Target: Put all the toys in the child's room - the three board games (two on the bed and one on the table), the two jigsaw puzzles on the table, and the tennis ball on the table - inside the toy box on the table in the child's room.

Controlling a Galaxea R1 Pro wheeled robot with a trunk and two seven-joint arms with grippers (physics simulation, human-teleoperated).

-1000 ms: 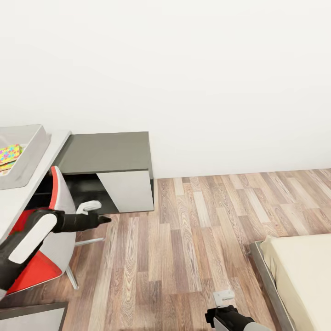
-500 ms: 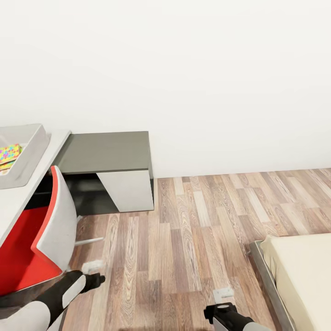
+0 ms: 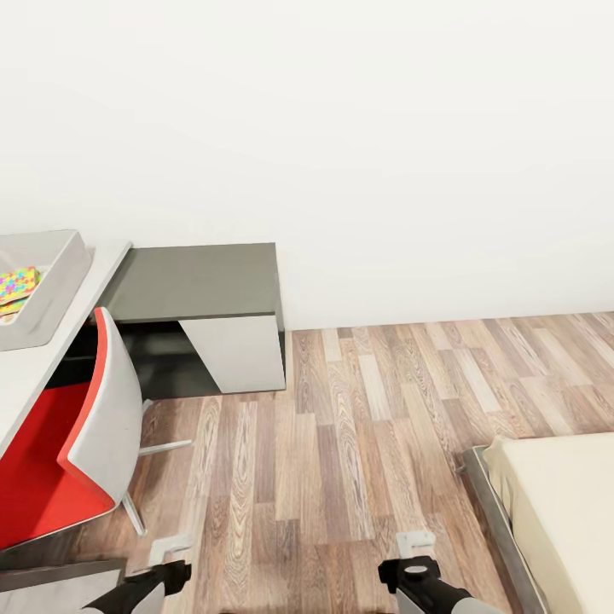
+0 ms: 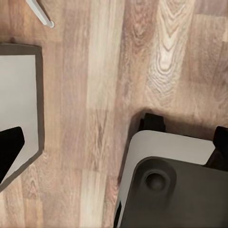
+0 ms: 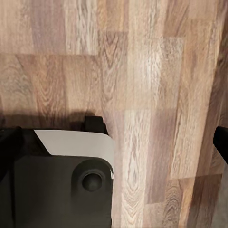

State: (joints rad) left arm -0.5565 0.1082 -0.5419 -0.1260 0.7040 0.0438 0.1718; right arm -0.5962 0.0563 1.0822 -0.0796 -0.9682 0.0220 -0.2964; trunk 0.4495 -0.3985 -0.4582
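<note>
A puzzle (image 3: 17, 283) lies in the toy box (image 3: 53, 294) at the worktop's (image 3: 51, 362) wall-side end, beside the dark cabinet (image 3: 200, 281). A red chair (image 3: 77, 443) stands against the worktop's front edge. The bed's (image 3: 563, 512) corner is well apart. Both arms hang low over the floor (image 3: 341, 426); I cannot tell how the left (image 3: 175, 570) or right (image 3: 401, 573) jaws stand.

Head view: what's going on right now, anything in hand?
Nothing is being handled. Both arms hang low over the wood floor, the left pincer and right pincer at the bottom edge of the head view, neither carrying a toy. The toy box sits on the table at far left with a jigsaw puzzle inside. A red chair stands by the table; a corner of the bed shows at right.
</note>
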